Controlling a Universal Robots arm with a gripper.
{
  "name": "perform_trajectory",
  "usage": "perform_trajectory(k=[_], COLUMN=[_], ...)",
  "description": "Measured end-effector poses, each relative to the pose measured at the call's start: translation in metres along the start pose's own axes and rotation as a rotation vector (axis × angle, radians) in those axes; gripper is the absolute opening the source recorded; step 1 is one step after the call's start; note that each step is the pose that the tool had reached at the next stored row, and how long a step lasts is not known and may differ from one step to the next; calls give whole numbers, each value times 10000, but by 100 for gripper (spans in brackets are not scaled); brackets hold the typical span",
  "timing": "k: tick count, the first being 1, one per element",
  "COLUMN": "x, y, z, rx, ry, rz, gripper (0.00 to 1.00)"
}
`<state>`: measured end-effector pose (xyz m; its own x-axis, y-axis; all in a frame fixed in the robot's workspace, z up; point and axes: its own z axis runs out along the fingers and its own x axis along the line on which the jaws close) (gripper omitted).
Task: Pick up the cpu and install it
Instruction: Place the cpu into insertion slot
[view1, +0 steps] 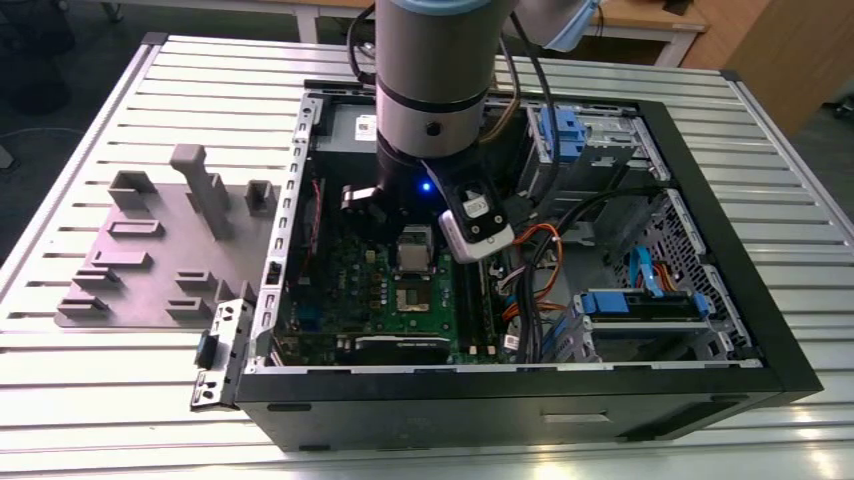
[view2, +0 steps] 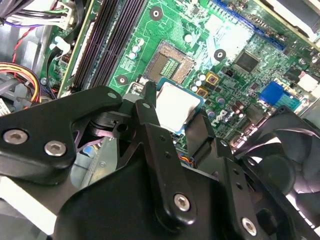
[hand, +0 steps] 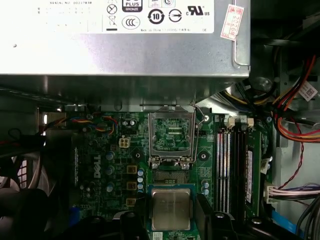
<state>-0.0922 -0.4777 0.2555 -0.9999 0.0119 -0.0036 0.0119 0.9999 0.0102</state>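
Observation:
The cpu (hand: 170, 209), a small square chip with a shiny silver top, sits between my black fingers (hand: 205, 216). My gripper (view2: 175, 114) is shut on the cpu (view2: 176, 106), gripping it by two opposite edges and holding it flat above the green motherboard (view2: 235, 30). The open socket (view2: 169, 62) lies just beyond the chip, uncovered. Its hinged silver frame (hand: 171, 134) is swung up towards the power supply. In the exterior view my arm (view1: 430, 110) reaches down into the open computer case (view1: 534, 390), above the socket (view1: 412, 297).
A big grey power supply box (hand: 125, 45) with a white label borders the board. Memory slots (hand: 232, 170) and bundles of coloured cables (hand: 295, 115) run beside the socket. A black fan (view2: 280, 165) is close to my fingers. Outside the case lies a grey fixture plate (view1: 147, 270).

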Motion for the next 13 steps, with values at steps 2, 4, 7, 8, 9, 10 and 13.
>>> perform_trajectory(k=[2,4,7,8,9,10,13], x=[0,0,0,0,0,0,0], y=[0,0,-5,-8,-11,-14,-16], z=[2,4,10,12,14,15,23], rx=[-2,-2,1,10,21,35,42], ry=[-1,-1,-1,-1,-2,-2,-1], rz=[0,0,0,0,-1,0,0], gripper=[47,47,47,47,47,47,47])
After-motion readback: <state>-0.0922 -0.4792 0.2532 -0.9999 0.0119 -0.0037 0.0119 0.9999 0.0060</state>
